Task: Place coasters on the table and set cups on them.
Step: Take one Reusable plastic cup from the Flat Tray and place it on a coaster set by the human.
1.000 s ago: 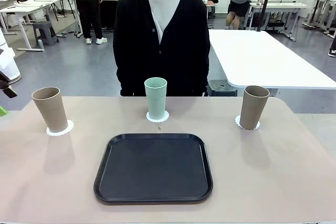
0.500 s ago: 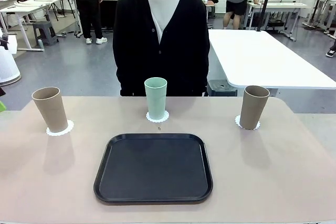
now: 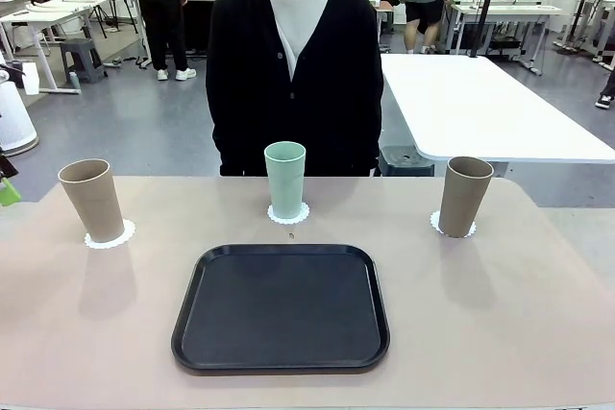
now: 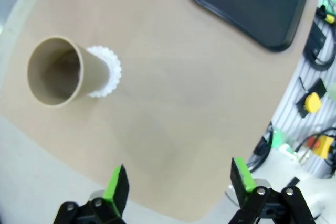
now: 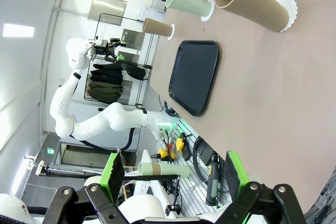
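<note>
You see three cups [image 3: 285, 179] standing on coasters [image 3: 288, 213] across the table [image 3: 500, 314], behind the tray [image 3: 281, 306]. Left gripper [image 4: 178, 184] and right gripper [image 5: 170, 174] gape wide, empty.

three cups [image 3: 284, 178] upright on coasters [image 3: 288, 213].

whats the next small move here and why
Probably none beyond keeping both arms back: the mint green cup and both tan cups each stand on a coaster, the black tray is bare, and the left tool and right tool are open, holding nothing.
</note>
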